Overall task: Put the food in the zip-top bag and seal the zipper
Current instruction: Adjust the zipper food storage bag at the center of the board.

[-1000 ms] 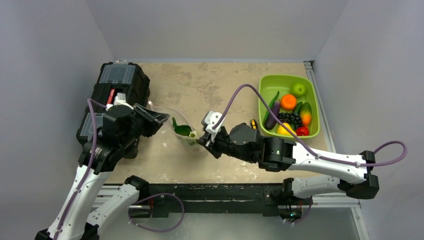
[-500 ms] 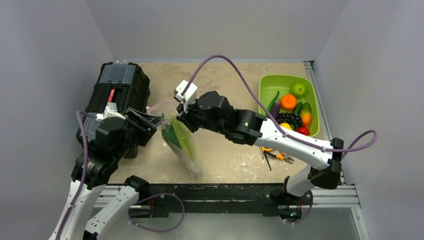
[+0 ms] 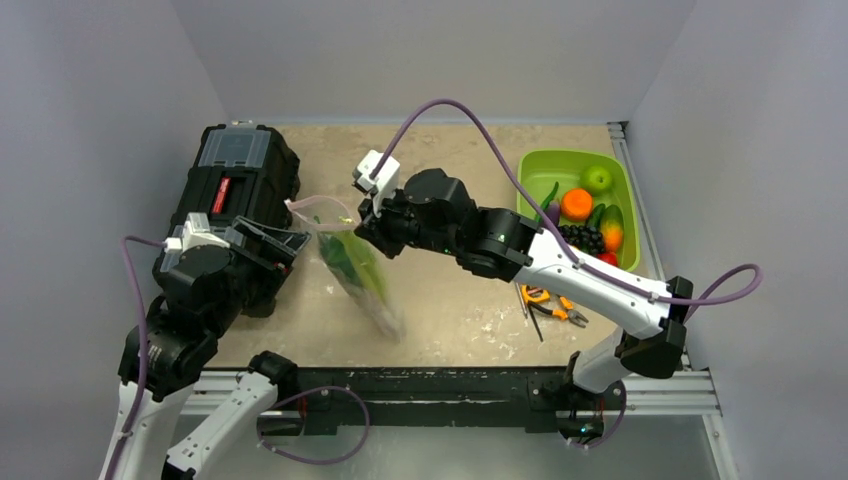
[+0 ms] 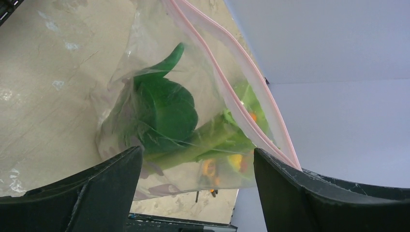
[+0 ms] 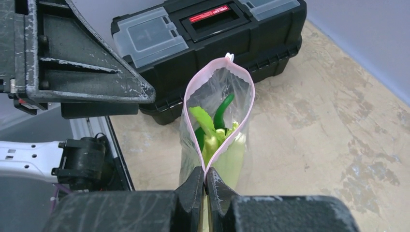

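**Above table centre: bag pinched by right claw, mouth unsealed**

Right gripper (image 5: 205, 176): fingers were pressed together on one end of the zipper (image 4: 232, 99), clamping both pink strips at that corner. Beyond the pinch, the two strips bowed apart into an open loop, so the mouth was not sealed.

Zip-top bag (image 5: 217, 140) hung slantwise from that grip, its bottom end towards the near table edge; contact with the table (image 3: 440, 160) could not be judged.

Food (image 5: 215, 133): both greens were inside the bag, with dark leaves and pale stalks visible through the plastic.

Left gripper (image 4: 197, 152): jaws were spread wide with nothing between the pads. It sat just beside the bag on the toolbox side and faced it; the wrist view showed the bag in the gap ahead of the fingers.

Surroundings: black toolbox (image 3: 235, 175) at far left; lime-green bin (image 3: 535, 165) of fruit at far right; orange-handled pliers (image 3: 555, 305) on the table under the right arm.
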Motion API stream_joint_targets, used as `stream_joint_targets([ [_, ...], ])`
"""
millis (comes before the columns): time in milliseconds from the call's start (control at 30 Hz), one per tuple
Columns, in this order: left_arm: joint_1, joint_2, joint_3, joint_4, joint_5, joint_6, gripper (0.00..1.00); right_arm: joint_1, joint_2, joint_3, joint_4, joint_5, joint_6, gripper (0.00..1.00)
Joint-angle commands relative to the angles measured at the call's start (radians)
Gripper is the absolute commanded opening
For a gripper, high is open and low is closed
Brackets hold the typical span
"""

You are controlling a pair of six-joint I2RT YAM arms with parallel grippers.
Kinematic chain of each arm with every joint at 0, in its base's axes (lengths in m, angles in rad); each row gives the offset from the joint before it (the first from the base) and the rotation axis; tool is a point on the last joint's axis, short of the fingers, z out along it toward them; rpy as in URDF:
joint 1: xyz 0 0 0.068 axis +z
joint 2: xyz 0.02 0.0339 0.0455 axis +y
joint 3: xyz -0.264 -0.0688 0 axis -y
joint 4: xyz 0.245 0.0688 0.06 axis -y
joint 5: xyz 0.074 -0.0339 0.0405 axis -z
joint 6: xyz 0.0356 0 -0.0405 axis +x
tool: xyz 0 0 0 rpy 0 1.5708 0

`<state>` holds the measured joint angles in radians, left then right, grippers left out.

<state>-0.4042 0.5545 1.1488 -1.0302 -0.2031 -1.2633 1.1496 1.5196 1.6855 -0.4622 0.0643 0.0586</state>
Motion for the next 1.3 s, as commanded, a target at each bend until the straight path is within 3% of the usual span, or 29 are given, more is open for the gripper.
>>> stream_joint_targets([
  [0, 0.005, 0.012, 0.057, -0.033, -0.013, -0.025, 0.85, -0.002, -0.088, 0.072, 0.063, -0.025, 0.001, 0.0],
  [233, 0.005, -0.03, 0.011, 0.023, -0.026, -0.02, 0.82, -0.067, 0.021, -0.064, 0.161, -0.137, 0.014, 0.0],
  [333, 0.005, -0.022, 0.01, 0.017, -0.005, -0.017, 0.81, -0.068, 0.06, 0.008, 0.101, -0.118, -0.007, 0.0],
  [433, 0.005, -0.028, 0.02, 0.012, -0.009, 0.0, 0.81, -0.067, -0.008, 0.059, 0.096, -0.096, -0.006, 0.0],
  [600, 0.005, -0.05, 0.023, 0.067, -0.013, 0.053, 0.78, -0.068, -0.064, 0.049, 0.152, -0.176, 0.025, 0.0],
  [767, 0.005, -0.037, 0.024, 0.102, 0.043, 0.113, 0.76, -0.09, 0.022, 0.012, 0.239, -0.194, 0.031, 0.0],
  [867, 0.005, -0.027, 0.025, 0.099, 0.073, 0.123, 0.76, -0.099, 0.103, 0.105, 0.168, -0.204, 0.012, 0.0],
  [1100, 0.005, -0.045, 0.058, 0.07, 0.03, 0.167, 0.75, -0.099, -0.024, 0.035, 0.218, -0.187, -0.004, 0.0],
  [1267, 0.005, -0.037, 0.044, 0.09, 0.052, 0.152, 0.75, -0.1, -0.002, -0.034, 0.241, -0.171, 0.021, 0.0],
])
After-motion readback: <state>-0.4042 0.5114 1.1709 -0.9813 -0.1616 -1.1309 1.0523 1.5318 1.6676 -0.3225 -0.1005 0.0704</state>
